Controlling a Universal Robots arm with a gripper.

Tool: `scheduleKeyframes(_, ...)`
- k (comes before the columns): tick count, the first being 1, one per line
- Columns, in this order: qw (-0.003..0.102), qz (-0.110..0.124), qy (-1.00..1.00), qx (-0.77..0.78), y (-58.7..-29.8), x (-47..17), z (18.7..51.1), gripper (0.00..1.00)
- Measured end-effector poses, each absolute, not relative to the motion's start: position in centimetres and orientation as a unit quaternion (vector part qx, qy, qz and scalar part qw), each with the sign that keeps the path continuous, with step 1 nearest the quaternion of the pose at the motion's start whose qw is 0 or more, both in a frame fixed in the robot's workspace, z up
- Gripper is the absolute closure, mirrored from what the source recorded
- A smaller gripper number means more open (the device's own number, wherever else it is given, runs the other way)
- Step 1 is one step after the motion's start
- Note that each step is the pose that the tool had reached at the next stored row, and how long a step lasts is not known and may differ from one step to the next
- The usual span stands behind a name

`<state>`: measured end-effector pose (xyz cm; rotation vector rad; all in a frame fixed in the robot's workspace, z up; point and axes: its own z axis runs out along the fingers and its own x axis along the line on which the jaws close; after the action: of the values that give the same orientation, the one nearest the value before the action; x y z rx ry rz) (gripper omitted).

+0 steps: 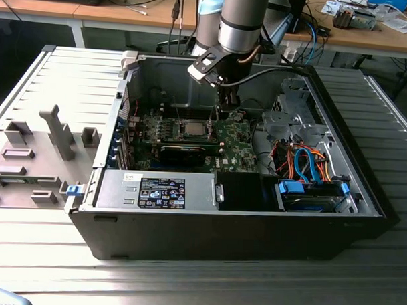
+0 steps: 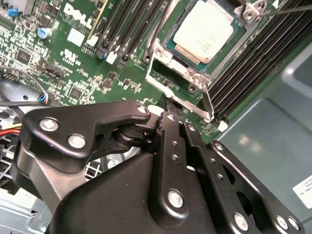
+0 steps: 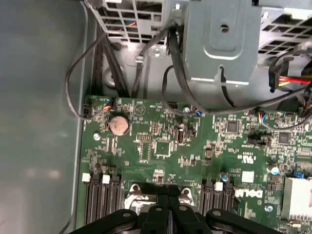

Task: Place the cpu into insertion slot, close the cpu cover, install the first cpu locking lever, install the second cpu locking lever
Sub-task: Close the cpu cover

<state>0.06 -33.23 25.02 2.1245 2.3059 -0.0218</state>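
The cpu (image 2: 204, 29), a square chip with a pale silver top, lies flat in its socket on the green motherboard (image 2: 87, 73); in the exterior view the cpu (image 1: 194, 129) sits mid-board inside the open computer case. The cpu cover (image 2: 165, 57), a thin metal frame with an open window, stands tilted up beside the socket and off the chip. My gripper (image 2: 175, 119) is shut, its fingertips at the cover's free edge; I cannot tell whether they pinch it. In the first wrist view the gripper (image 3: 169, 187) points down between two parts of the cover (image 3: 132, 201). A thin wire lever (image 2: 158, 34) runs along the socket's side.
Memory slots (image 2: 258, 63) flank the socket. A black card (image 1: 183, 152) lies on the near side of the socket. A drive cage (image 3: 219, 39) with black cables and a coin cell (image 3: 118, 125) lie beyond the gripper. Orange and blue cables (image 1: 303, 163) fill the case at the exterior view's right.
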Motion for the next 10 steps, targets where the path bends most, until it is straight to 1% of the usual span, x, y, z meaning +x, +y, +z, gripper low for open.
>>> scheduleKeyframes(10,0.002,-0.005,0.735,0.678,-33.2,-2.6,24.9,0.89)
